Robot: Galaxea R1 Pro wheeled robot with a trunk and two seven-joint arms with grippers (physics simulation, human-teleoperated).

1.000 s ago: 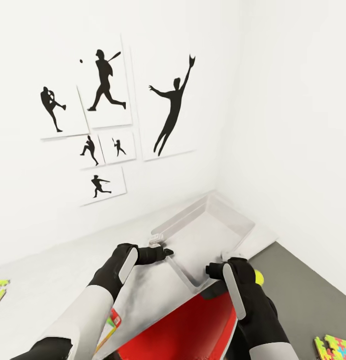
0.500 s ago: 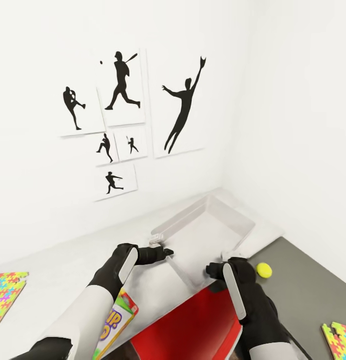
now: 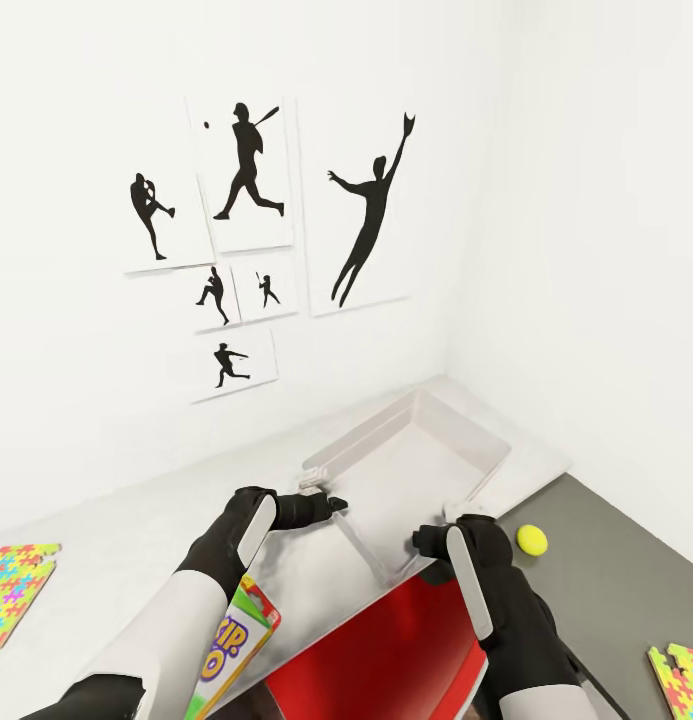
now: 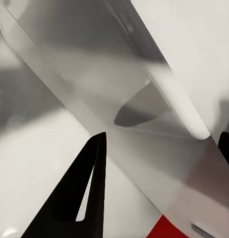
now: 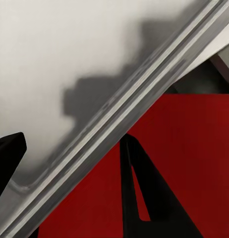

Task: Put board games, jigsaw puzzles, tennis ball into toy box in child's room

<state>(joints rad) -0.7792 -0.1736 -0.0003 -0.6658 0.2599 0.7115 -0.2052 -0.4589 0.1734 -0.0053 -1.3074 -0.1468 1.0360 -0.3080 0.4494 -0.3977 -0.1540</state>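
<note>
The glossy pale grey speckled surface (image 3: pixel 106 560) runs into the white-walled corner under black silhouette wall pictures (image 3: pixel 256 230). Over it, tilted, held up between both grippers, is the light grey open-topped plastic toy box (image 3: pixel 426 465). The left gripper (image 3: pixel 321 503) and right gripper (image 3: pixel 433 532) each have their jaws parted astride its near rim. A red flat box (image 3: pixel 396 650) lies under that rim. The yellow tennis ball (image 3: pixel 531 540) rests on the dark grey lower top (image 3: pixel 606 580). Jigsaw puzzles (image 3: pixel 16 590) lie at both edges.

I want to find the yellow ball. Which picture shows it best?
The head view: the tennis ball sits whole on the dark grey surface, just right of the toy box. The wrist views look at the box's rim and red instead.
</note>
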